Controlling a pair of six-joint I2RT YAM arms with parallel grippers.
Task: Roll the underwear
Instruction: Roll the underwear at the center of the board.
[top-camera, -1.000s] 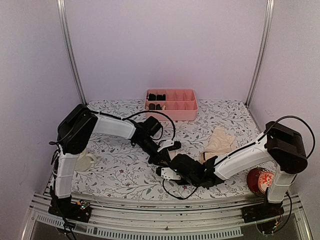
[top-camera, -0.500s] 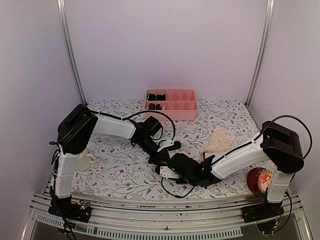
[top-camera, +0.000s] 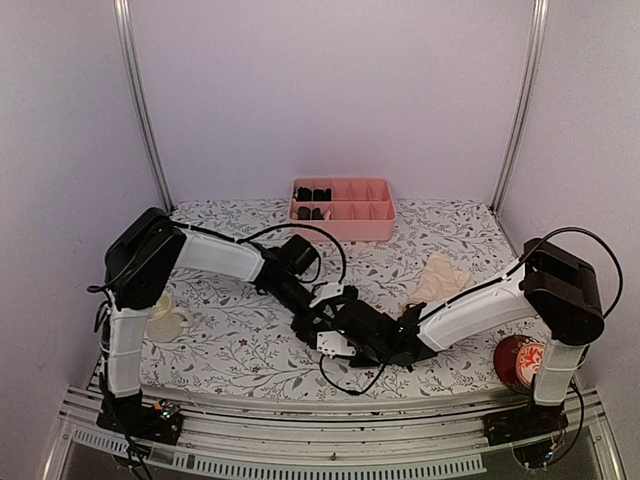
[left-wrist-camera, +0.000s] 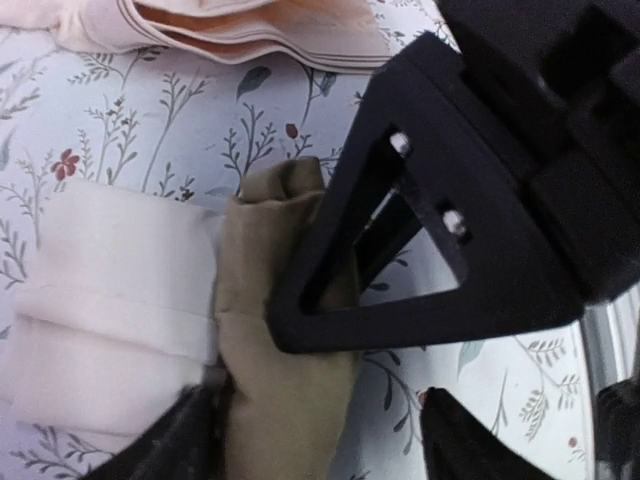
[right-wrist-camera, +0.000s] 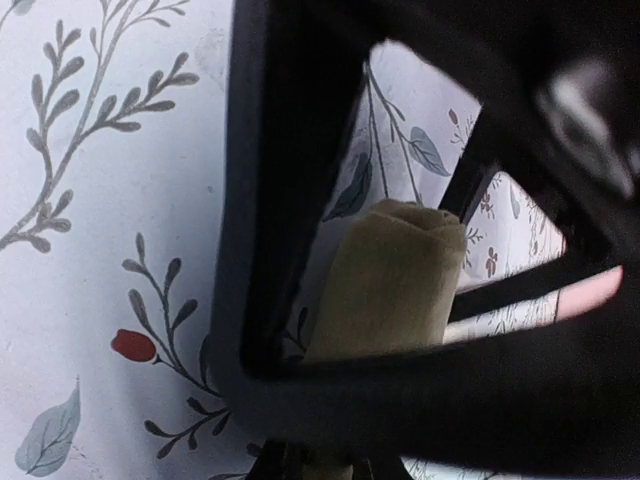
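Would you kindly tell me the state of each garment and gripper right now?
Olive-brown fabric underwear with cream part: partly rolled, cream part still flat.
Plain peach-beige fabric underwear: unrolled, crumpled.
Left gripper: open, straddling the olive roll.
Right gripper: shut on the olive roll.

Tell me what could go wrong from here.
1. The left gripper stands open, so only the right gripper pinches the olive roll; it may spring loose.
2. The two grippers crowd together over the roll; either moving could knock the other or drag the fabric.
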